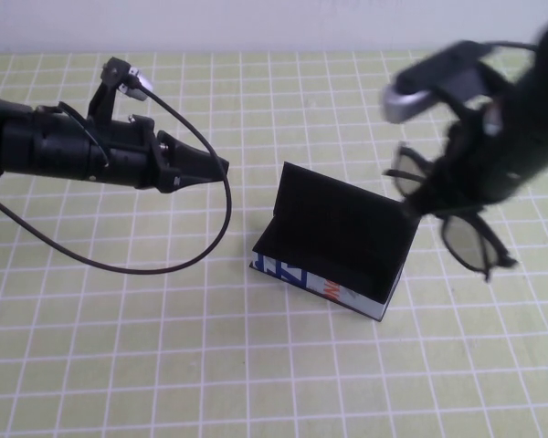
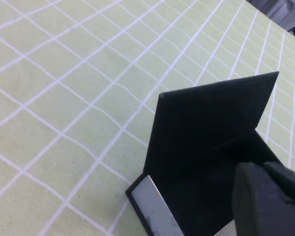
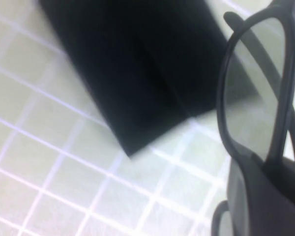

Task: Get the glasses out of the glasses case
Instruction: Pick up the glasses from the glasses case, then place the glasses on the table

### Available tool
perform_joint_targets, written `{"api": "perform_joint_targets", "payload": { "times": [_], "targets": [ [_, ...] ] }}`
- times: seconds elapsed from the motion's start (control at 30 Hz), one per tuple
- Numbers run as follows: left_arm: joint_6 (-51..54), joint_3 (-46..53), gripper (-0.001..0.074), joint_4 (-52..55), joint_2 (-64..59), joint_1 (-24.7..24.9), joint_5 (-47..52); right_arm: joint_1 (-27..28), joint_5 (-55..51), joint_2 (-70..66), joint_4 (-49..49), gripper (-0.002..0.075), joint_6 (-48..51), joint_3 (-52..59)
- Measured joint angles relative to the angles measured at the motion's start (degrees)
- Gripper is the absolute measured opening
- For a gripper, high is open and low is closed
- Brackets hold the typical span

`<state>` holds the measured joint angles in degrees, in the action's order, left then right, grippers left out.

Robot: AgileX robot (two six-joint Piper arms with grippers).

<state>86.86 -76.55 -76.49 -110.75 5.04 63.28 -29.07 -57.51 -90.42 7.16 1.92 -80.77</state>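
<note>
The glasses case [image 1: 336, 239] stands open at the table's middle, its black lid upright and its white printed strip [image 1: 301, 277] facing front; its inside looks empty. My right gripper [image 1: 437, 196] is shut on the black glasses [image 1: 467, 244] and holds them in the air, just right of the case. The right wrist view shows a lens and frame [image 3: 250, 93] held beside the case [image 3: 137, 73]. My left gripper [image 1: 216, 169] is shut and empty, hovering left of the case. Its fingers [image 2: 265, 201] point at the lid [image 2: 206, 123].
A green mat with a white grid [image 1: 164, 365] covers the table. A black cable [image 1: 196, 251] loops from the left arm down to the mat, left of the case.
</note>
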Motion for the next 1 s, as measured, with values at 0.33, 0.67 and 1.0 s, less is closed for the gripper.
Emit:
{"api": "perform_joint_targets", "payload": {
  "times": [0.33, 0.67, 1.0],
  "targets": [
    [-2.18, 0.00, -0.0004, 0.62, 0.78, 0.00, 0.00, 6.77, 14.71, 10.57, -12.23, 0.0016, -9.05, 27.04],
    [-4.25, 0.00, -0.0004, 1.12, 0.78, 0.00, 1.12, 6.82, 23.96, 3.12, -18.32, 0.0016, -9.04, 32.68],
    [-5.10, 0.00, -0.0004, 1.73, 0.78, 0.00, 1.59, 6.91, 25.04, -0.75, -18.43, 0.0237, -8.92, 32.68]
  ]
}}
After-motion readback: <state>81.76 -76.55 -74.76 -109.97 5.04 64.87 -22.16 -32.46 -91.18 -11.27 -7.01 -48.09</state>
